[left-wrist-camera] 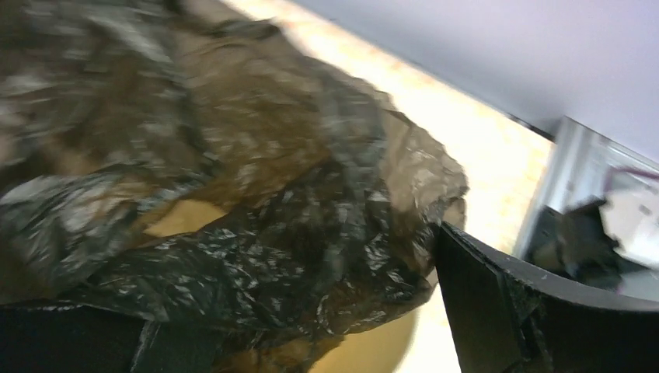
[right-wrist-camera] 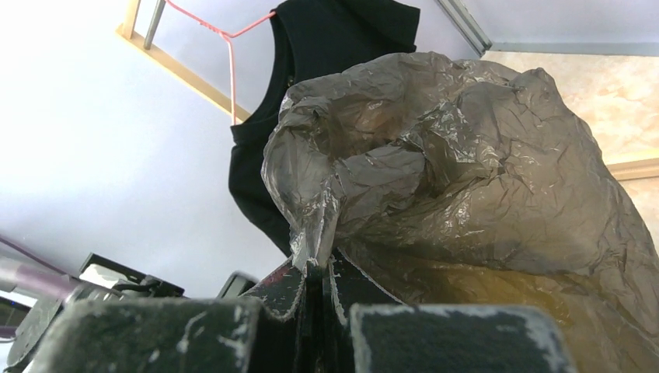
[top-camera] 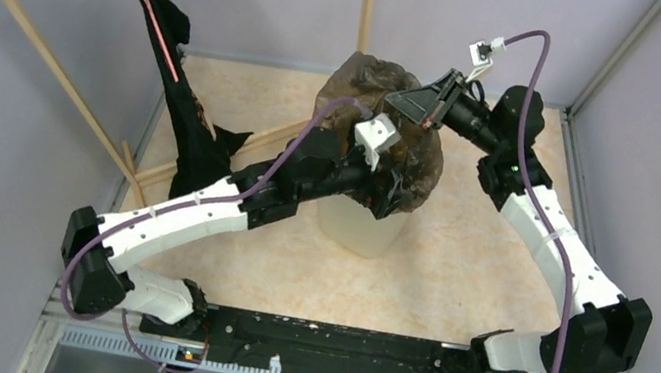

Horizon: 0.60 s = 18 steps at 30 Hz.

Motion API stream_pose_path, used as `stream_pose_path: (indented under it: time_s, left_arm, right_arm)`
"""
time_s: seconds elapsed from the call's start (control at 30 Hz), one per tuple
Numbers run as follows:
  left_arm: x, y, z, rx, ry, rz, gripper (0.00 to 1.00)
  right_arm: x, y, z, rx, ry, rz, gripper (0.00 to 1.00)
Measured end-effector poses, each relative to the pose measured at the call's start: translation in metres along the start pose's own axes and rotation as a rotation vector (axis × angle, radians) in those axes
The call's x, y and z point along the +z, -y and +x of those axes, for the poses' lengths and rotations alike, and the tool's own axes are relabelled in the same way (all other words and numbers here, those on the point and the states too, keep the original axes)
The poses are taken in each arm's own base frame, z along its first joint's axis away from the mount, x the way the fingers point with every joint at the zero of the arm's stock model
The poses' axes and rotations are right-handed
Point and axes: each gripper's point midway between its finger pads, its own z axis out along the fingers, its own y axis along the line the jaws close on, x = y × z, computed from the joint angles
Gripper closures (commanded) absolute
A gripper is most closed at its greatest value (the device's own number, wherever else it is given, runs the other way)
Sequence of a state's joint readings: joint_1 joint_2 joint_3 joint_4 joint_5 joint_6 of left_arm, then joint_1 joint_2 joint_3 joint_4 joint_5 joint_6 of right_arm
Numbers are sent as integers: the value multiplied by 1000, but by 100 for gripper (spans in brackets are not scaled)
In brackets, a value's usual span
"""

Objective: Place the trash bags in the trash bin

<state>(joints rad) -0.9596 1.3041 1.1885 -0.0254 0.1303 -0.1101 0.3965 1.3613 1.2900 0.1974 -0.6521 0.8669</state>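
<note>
Trash bag [top-camera: 365, 79]: one dark, half-transparent, crumpled sheet, draped as a puffed mound over the mouth of the bin and spilling past its rim on the far side.
Trash bin [top-camera: 361, 232]: cream, upright on the tabletop [top-camera: 465, 270] between the two arms; only its lower wall shows from above, the opening being covered by the bag.
Right fingers [right-wrist-camera: 280, 291]: clenched on a thin twisted fold of the bag, held up above the bin's far right side.
Left fingers [left-wrist-camera: 497, 311]: reaching in low from the near left, with bag bulk lying between them; they are wide open and do not grip it (the wrist view is blurred).
Surroundings: a black garment [top-camera: 187, 112] on a pink hanger [top-camera: 155, 10] hangs from a wooden rack [top-camera: 39, 26] at the far left, apart from the work.
Step in hand: judged as seating the bag in the bin; the film sits on top and has not sunk inside.
Next move: probably lowering the pinched fold over the opening and pressing the bulk down through the rim, keeping the bin upright.
Risk: the light bin may tip or slide if the film drags on its edge.
</note>
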Motion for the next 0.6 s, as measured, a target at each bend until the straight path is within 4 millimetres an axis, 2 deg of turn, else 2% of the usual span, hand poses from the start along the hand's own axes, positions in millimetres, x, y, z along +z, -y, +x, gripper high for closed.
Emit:
stream_pose_path:
  time_s: [0.07, 0.17, 0.23, 0.3, 0.4, 0.5, 0.6]
  left_arm:
    - [3, -19, 0, -23, -19, -92, 6]
    - [14, -59, -3, -68, -51, -249, 19]
    - [20, -83, 6, -99, -82, -323, 25]
    - [20, -101, 23, -126, -132, -384, 29]
    - [16, -113, 42, -141, -191, -445, 32]
    - [11, -118, 46, -134, -213, -490, 37]
    - [10, -114, 45, -117, -216, -470, 37]
  right_arm:
    - [-1, -1, 2, 0, -1, -3, 100]
    - [0, -1, 5, 2, -4, -6, 100]
    - [1, 0, 8, 5, -7, -5, 100]
    - [1, 2, 11, 14, -12, -4, 100]
    - [1, 6, 14, 23, -14, 9, 100]
    - [0, 10, 21, 32, -24, 18, 100]
    - [-2, 14, 24, 26, -31, 34, 100]
